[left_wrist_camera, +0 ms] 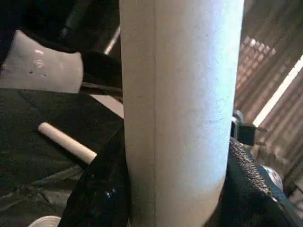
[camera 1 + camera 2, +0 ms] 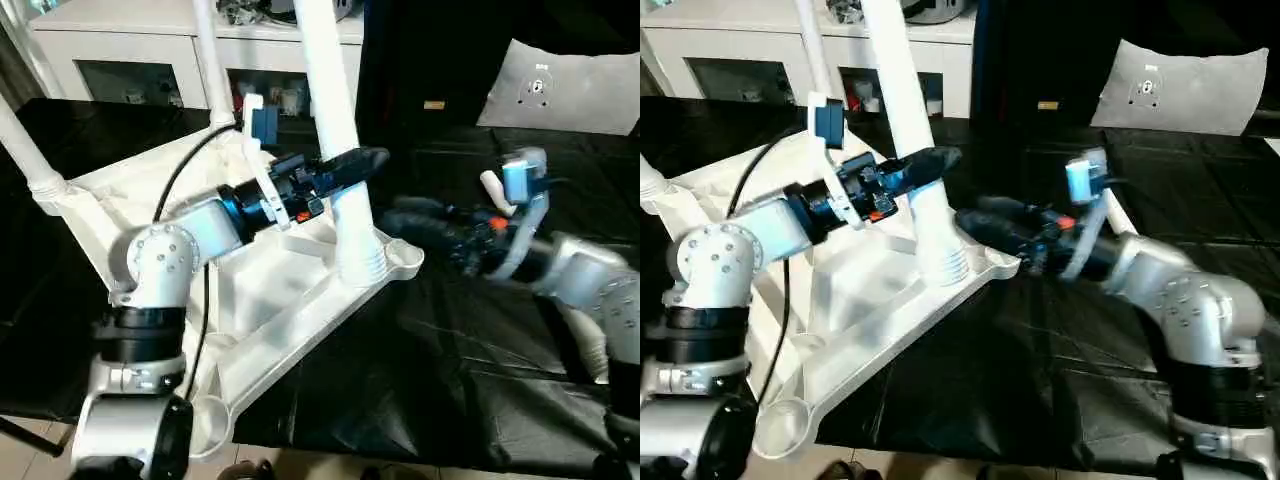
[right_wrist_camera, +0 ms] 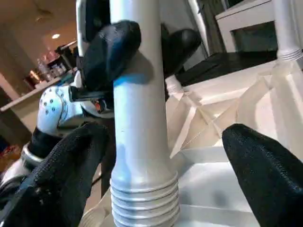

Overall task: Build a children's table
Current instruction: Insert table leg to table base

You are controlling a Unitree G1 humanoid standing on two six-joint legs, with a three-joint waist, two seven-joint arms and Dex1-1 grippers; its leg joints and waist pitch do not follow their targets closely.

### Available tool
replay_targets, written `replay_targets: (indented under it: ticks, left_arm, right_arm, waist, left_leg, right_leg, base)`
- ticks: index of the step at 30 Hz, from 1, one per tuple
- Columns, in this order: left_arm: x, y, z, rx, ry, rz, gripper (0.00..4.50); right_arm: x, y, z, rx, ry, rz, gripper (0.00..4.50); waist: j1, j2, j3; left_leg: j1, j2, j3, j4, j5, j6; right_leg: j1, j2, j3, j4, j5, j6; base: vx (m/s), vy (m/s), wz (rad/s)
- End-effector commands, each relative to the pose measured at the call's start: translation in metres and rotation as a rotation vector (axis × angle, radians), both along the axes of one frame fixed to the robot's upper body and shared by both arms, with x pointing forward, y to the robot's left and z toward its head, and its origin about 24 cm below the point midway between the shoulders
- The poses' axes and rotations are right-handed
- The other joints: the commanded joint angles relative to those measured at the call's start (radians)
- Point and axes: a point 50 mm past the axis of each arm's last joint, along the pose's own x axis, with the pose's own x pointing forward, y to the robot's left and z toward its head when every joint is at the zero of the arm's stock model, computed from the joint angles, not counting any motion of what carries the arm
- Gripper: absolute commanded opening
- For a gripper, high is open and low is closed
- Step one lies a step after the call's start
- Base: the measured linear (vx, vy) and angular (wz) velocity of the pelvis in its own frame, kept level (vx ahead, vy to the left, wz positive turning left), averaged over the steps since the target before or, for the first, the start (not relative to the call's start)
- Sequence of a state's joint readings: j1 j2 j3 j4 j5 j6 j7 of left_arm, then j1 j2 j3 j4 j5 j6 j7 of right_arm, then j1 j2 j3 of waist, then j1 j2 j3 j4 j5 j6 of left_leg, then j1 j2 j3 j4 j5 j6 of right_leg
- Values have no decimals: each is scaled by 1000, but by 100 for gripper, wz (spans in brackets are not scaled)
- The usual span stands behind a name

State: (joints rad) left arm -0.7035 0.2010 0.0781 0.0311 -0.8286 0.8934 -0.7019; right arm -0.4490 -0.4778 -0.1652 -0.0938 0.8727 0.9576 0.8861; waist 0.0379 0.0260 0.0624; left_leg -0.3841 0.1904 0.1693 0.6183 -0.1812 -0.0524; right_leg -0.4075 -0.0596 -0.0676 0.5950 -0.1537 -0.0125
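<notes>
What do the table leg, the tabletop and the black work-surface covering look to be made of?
Table leg: likely moulded white plastic, smooth, with a ribbed collar. Tabletop: same white plastic, moulded ribs on its underside. Covering: thin black sheet, probably plastic film, creased and faintly glossy.

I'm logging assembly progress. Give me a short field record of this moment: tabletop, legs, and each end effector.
tabletop: white tabletop lies underside up on the black-covered bench
legs standing: two legs upright in corner sockets
near corner socket: empty socket
spare leg: fourth leg lies on the black cover
left end effector: left end effector closed around the nearest leg
right end effector: right end effector open, fingers either side of that leg's collar
</notes>
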Motion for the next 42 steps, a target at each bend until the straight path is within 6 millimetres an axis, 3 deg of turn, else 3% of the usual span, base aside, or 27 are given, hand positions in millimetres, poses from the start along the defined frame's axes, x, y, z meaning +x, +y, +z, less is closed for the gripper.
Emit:
replay_targets:
  ticks: [1,8,11,20,21,23,42]
  left_arm:
    - [-8,-6,6,37,-88,-60,193]
    - [-15,-21,0,181,-250,-129,193]
    - [-18,-23,-1,189,-267,-157,193]
    - [-23,-26,0,192,-297,-219,193]
    - [-23,-27,1,190,-299,-218,193]
    - [-24,-29,1,181,-300,-222,193]
    - [-25,-36,1,167,-302,-248,193]
  right_arm:
    - [-1,4,3,1,-4,39,440]
    - [-5,17,-5,-59,-15,163,440]
    - [-5,19,-5,-61,-23,194,440]
    - [-1,26,-6,-92,-65,258,440]
    - [0,26,-6,-95,-68,258,410]
    - [1,28,-8,-102,-72,265,410]
    - [1,34,-14,-134,-80,316,250]
  waist:
    - [4,-13,-79]
    - [1,-20,-74]
    - [0,-18,-74]
    - [-1,-19,-76]
    - [0,-19,-76]
    - [-1,-20,-77]
    - [-1,-18,-78]
  left_leg:
    - [14,21,-4,-63,-145,33]
    - [13,23,-5,-65,-171,25]
    - [14,23,-5,-65,-171,20]
    - [13,25,-5,-64,-160,28]
    - [13,25,-4,-63,-158,27]
    - [13,26,-4,-63,-157,29]
    - [12,26,-4,-62,-155,36]
  right_leg:
    - [54,-61,34,-83,-396,-122]
    - [53,-64,35,-91,-456,-99]
    - [51,-64,35,-90,-466,-93]
    - [52,-64,36,-82,-419,-127]
    - [52,-64,36,-83,-414,-128]
    - [53,-63,36,-79,-397,-139]
    - [55,-63,37,-79,-387,-143]
  base:
    - [0,0,0]
    - [0,0,0]
    - [0,0,0]
    - [0,0,0]
    - [0,0,0]
    - [0,0,0]
    - [0,0,0]
